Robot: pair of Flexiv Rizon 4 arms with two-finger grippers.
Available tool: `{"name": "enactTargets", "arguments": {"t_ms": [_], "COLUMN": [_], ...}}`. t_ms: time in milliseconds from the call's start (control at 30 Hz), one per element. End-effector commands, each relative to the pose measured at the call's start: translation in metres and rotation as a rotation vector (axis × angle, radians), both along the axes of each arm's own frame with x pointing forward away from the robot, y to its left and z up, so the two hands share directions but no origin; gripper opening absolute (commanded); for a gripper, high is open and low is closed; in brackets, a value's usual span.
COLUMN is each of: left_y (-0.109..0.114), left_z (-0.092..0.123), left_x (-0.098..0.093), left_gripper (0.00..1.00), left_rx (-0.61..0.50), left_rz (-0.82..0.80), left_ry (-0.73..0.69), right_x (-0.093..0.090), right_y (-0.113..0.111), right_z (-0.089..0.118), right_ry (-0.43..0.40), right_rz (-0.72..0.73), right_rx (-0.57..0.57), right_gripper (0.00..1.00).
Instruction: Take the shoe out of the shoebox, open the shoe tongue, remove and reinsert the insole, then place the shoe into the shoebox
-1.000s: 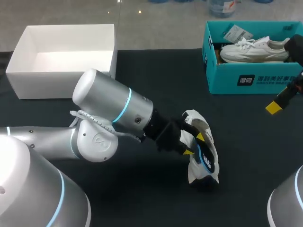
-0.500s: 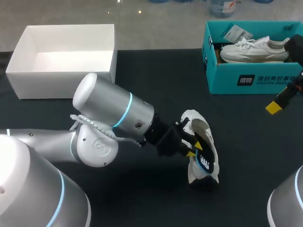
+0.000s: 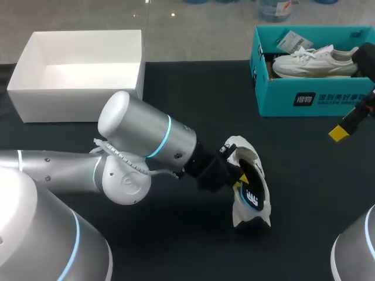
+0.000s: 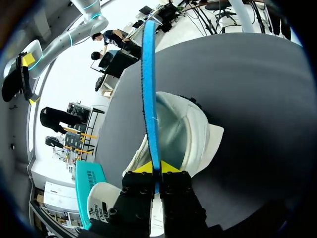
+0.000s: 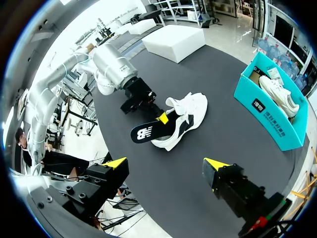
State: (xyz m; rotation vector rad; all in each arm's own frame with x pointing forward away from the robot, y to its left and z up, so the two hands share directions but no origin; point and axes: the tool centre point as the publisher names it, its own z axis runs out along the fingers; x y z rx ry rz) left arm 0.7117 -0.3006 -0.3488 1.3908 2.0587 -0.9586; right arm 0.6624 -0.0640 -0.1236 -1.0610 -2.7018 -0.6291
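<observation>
Two-fingered, the left gripper (image 4: 154, 167) pinches the insole (image 4: 148, 89) at the shoe (image 4: 195, 134) — well apart from the shoebox (image 3: 275, 99) and table (image 3: 304, 175) edges; right gripper (image 5: 166, 166) gapes wide.

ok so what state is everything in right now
shoe: on the table, outside both boxes
insole: pinched, mostly out of the shoe
left fingers: shut on the insole
right fingers: open, empty
white box: open, empty
teal box: open, second shoe inside
</observation>
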Motion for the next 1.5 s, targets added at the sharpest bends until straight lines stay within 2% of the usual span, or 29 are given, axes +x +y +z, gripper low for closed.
{"name": "enactTargets", "arguments": {"t_ms": [33,167,267,600,633,667,700,767,867,1033,1100,1133,1200,1333,1500], "left_y": [0.002,0.003,0.003,0.007,0.008,0.008,0.008,0.008,0.006,-0.002,-0.006,-0.008,-0.009,-0.007,-0.002], "left_z": [-0.009,-0.015,-0.015,-0.005,-0.003,-0.001,0.000,0.003,0.006,0.010,0.012,0.013,0.014,0.008,0.004], "left_x": [0.008,0.018,0.019,0.002,0.001,0.000,-0.001,-0.003,-0.005,-0.008,-0.008,-0.009,-0.010,-0.010,0.000], "left_gripper": [0.00,0.00,0.00,0.00,0.07,0.21,0.27,0.36,0.39,0.36,0.32,0.27,0.00,0.00,0.00], "left_rx": [0.010,0.016,0.010,-0.012,-0.019,-0.022,-0.025,-0.032,-0.040,-0.061,-0.069,-0.073,-0.075,-0.060,-0.032], "left_rz": [0.024,0.050,0.057,0.056,0.060,0.061,0.060,0.061,0.058,0.054,0.054,0.050,0.036,0.018,0.013], "left_ry": [-0.024,-0.040,-0.034,0.000,0.008,0.007,0.008,0.010,0.010,0.019,0.023,0.024,0.020,0.012,-0.019], "right_x": [0.003,0.003,0.003,0.003,0.003,0.003,0.003,0.003,0.003,0.003,0.003,0.003,0.003,0.003,0.003], "right_y": [0.001,0.001,0.001,0.001,0.001,0.001,0.001,0.001,0.001,0.001,0.001,0.001,0.001,0.001,0.001], "right_z": [0.000,0.000,0.000,0.000,0.000,0.000,0.000,0.000,0.000,0.000,0.000,0.000,0.000,0.000,0.000], "right_ry": [0.006,0.006,0.006,0.006,0.006,0.006,0.006,0.006,0.006,0.006,0.006,0.006,0.006,0.006,0.006], "right_rz": [0.001,0.001,0.001,0.001,0.001,0.001,0.001,0.001,0.001,0.001,0.001,0.001,0.001,0.001,0.001], "right_rx": [-0.003,-0.003,-0.003,-0.003,-0.003,-0.003,-0.003,-0.003,-0.003,-0.003,-0.003,-0.003,-0.003,-0.003,-0.003], "right_gripper": [1.00,1.00,1.00,1.00,1.00,1.00,1.00,1.00,1.00,1.00,1.00,1.00,1.00,1.00,1.00]}}
